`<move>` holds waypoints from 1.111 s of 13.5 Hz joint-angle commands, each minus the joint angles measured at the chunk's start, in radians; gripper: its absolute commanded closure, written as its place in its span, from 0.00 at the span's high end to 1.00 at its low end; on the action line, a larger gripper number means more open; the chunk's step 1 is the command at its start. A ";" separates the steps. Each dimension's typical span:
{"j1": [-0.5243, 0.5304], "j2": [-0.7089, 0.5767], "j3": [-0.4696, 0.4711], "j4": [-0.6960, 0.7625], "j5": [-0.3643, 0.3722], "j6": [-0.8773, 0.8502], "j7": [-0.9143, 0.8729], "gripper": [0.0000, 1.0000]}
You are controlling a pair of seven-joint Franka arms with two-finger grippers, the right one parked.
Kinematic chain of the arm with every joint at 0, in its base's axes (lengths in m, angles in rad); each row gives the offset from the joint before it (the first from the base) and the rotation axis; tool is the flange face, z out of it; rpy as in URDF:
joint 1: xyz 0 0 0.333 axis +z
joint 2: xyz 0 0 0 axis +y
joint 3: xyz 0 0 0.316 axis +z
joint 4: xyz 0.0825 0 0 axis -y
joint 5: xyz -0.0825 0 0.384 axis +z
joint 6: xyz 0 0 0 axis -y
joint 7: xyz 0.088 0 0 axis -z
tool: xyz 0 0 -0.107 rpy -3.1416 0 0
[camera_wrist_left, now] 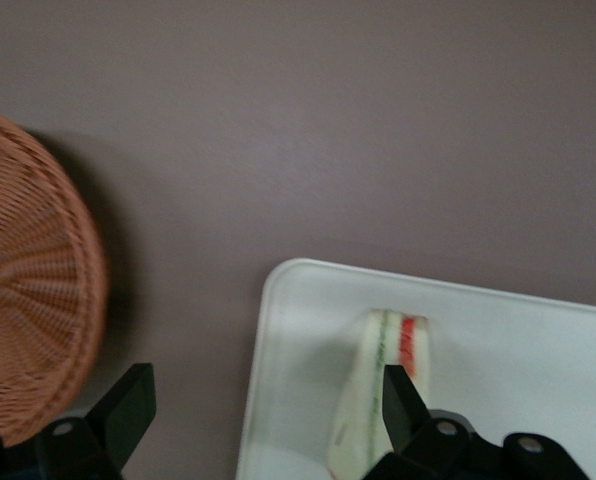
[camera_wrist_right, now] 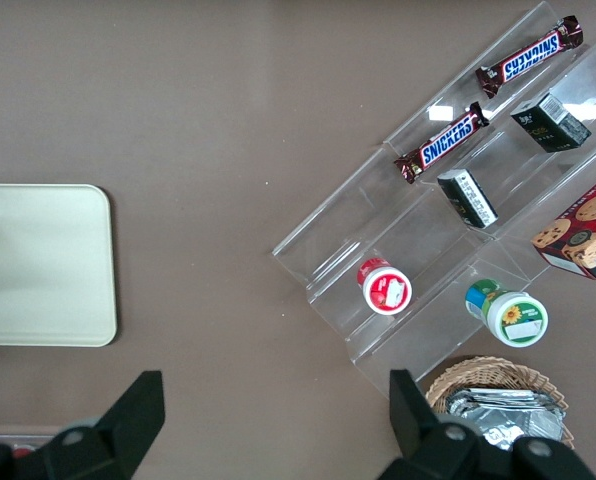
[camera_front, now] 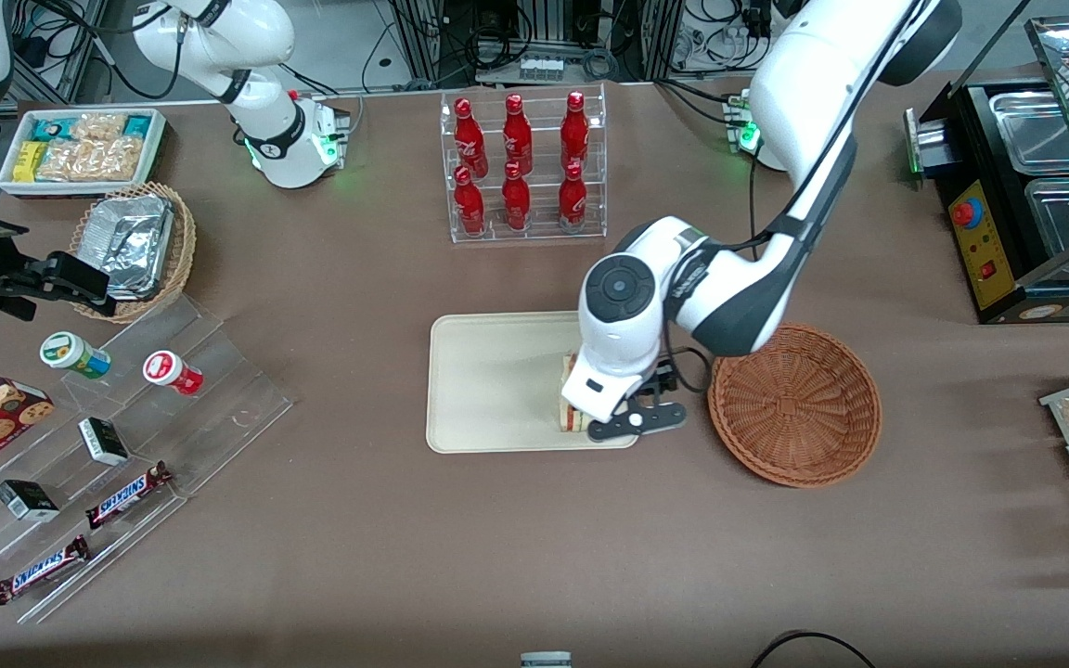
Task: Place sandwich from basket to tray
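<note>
The sandwich (camera_front: pixel 572 417) (camera_wrist_left: pixel 383 385), a pale wedge with red and green layers along its edge, rests on the cream tray (camera_front: pixel 488 380) (camera_wrist_left: pixel 518 350), near the tray's end closest to the basket. My left gripper (camera_front: pixel 609 408) (camera_wrist_left: pixel 265 410) hovers well above that tray end, open wide and holding nothing. One finger (camera_wrist_left: pixel 403 400) hangs above the sandwich. The other finger (camera_wrist_left: pixel 128 410) is over bare table between tray and basket. The reddish-brown wicker basket (camera_front: pixel 794 404) (camera_wrist_left: pixel 28 300) sits empty beside the tray, toward the working arm's end.
A clear rack of red bottles (camera_front: pixel 521 167) stands farther from the front camera than the tray. Toward the parked arm's end are a stepped acrylic display of snacks (camera_front: pixel 126 436), a tan basket of foil packs (camera_front: pixel 135 246) and a white bin (camera_front: pixel 80 148). A black appliance (camera_front: pixel 1026 186) is at the working arm's end.
</note>
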 commanded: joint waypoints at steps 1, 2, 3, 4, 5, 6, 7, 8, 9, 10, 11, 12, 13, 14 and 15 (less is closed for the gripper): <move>0.062 -0.062 0.043 -0.003 -0.039 -0.034 0.053 1.00; 0.104 -0.085 0.042 -0.003 -0.073 -0.036 0.078 1.00; 0.130 -0.105 0.045 -0.003 -0.091 -0.040 0.102 1.00; 0.167 -0.123 0.045 -0.003 -0.099 -0.057 0.119 1.00; 0.200 -0.137 0.043 -0.001 -0.099 -0.075 0.133 1.00; 0.230 -0.151 0.043 -0.003 -0.105 -0.088 0.153 1.00; 0.259 -0.165 0.043 -0.003 -0.133 -0.097 0.193 1.00; 0.286 -0.177 0.045 -0.003 -0.151 -0.111 0.245 1.00; 0.306 -0.185 0.045 -0.001 -0.153 -0.141 0.295 1.00; 0.326 -0.197 0.045 -0.001 -0.154 -0.172 0.337 1.00; 0.352 -0.209 0.043 -0.001 -0.156 -0.186 0.371 1.00; 0.374 -0.226 0.043 -0.004 -0.174 -0.195 0.400 1.00; 0.386 -0.237 0.045 -0.004 -0.196 -0.216 0.418 1.00; 0.418 -0.251 0.045 -0.003 -0.212 -0.239 0.432 1.00; 0.440 -0.269 0.042 -0.003 -0.214 -0.269 0.461 1.00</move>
